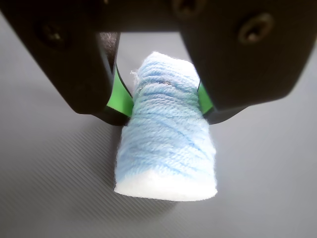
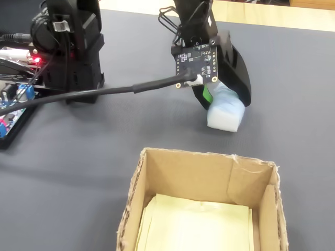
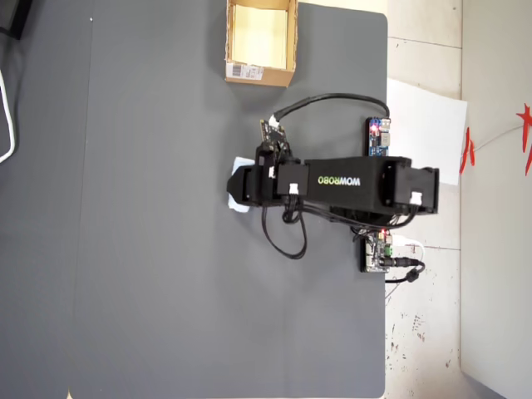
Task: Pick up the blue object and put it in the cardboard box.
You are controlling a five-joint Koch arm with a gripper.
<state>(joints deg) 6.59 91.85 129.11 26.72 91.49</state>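
The blue object [image 1: 166, 144] is a pale blue yarn-wound lump lying on the dark grey mat. My gripper [image 1: 164, 111] comes down over it, and both green pads [image 1: 120, 96] press against its sides, so it is shut on the lump. In the fixed view the blue object [image 2: 226, 112] sticks out below the gripper [image 2: 222, 99], its lower end touching the mat. The cardboard box [image 2: 204, 157] stands open in front of it with a pale yellow floor. From overhead the box [image 3: 259, 73] is at the top, and the gripper [image 3: 241, 187] hides most of the blue object [image 3: 238, 206].
The arm's black base [image 2: 68, 47] and circuit boards [image 2: 10, 110] sit at the left of the fixed view, and a black cable [image 2: 104, 91] runs across to the wrist. Overhead, the mat's right edge [image 3: 386, 332] borders the floor and a white sheet [image 3: 424, 125].
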